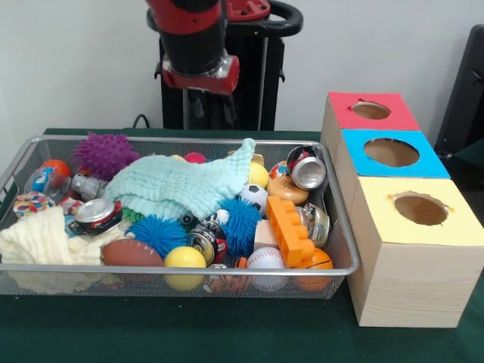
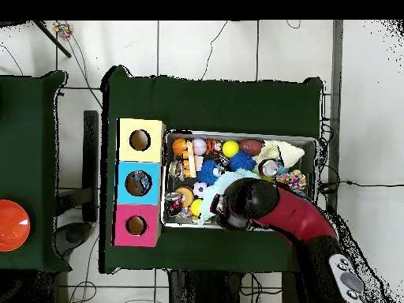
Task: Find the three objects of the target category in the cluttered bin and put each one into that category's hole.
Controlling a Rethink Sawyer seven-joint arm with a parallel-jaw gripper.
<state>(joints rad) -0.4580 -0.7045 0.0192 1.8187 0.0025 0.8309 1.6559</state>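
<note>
A wire mesh bin (image 1: pixel 23 162) holds a jumble of toys. Soda cans lie at the right (image 1: pixel 308 172), the left (image 1: pixel 96 214) and the front middle (image 1: pixel 204 242). Balls include a yellow one (image 1: pixel 184 259), a baseball (image 1: pixel 265 259), a soccer ball (image 1: pixel 255 195) and a brown football (image 1: pixel 131 252). A teal cloth (image 1: pixel 189 184) covers the middle. The wooden box has a red hole (image 1: pixel 370 110), a blue hole (image 1: pixel 391 152) and a yellow hole (image 1: pixel 420 208). My gripper (image 1: pixel 200 76) hangs above the bin's back; from overhead it shows near the teal cloth.
An orange brick (image 1: pixel 290 229), blue spiky balls (image 1: pixel 156 231), a purple spiky ball (image 1: pixel 104 153) and a cream cloth (image 1: pixel 38 242) crowd the bin. The box (image 2: pixel 140 181) stands against the bin's side. An orange disc (image 2: pixel 9 225) lies on a separate table.
</note>
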